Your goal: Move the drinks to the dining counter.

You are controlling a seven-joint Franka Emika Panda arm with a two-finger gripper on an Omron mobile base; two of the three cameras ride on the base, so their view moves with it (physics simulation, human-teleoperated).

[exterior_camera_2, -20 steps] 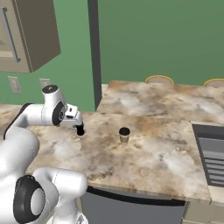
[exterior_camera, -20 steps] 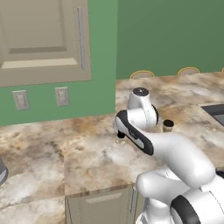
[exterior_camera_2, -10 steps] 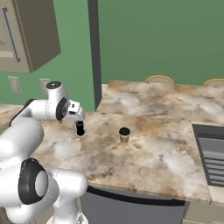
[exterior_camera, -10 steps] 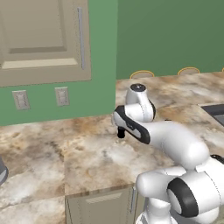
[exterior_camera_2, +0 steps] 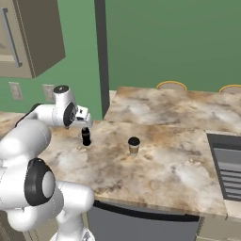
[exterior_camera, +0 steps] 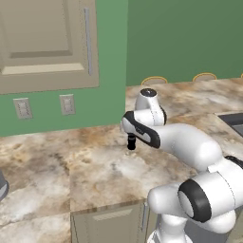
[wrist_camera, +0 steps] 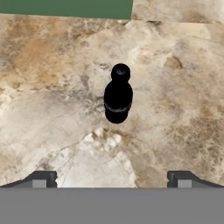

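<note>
Well — black bottle (wrist_camera: 117, 99) mid-slab, upright, bare marbled counter (wrist_camera: 52, 109) all round

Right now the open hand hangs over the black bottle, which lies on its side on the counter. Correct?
Not quite. The black bottle stands upright on the counter, as the right base view shows. The open hand does hang over it.
</note>
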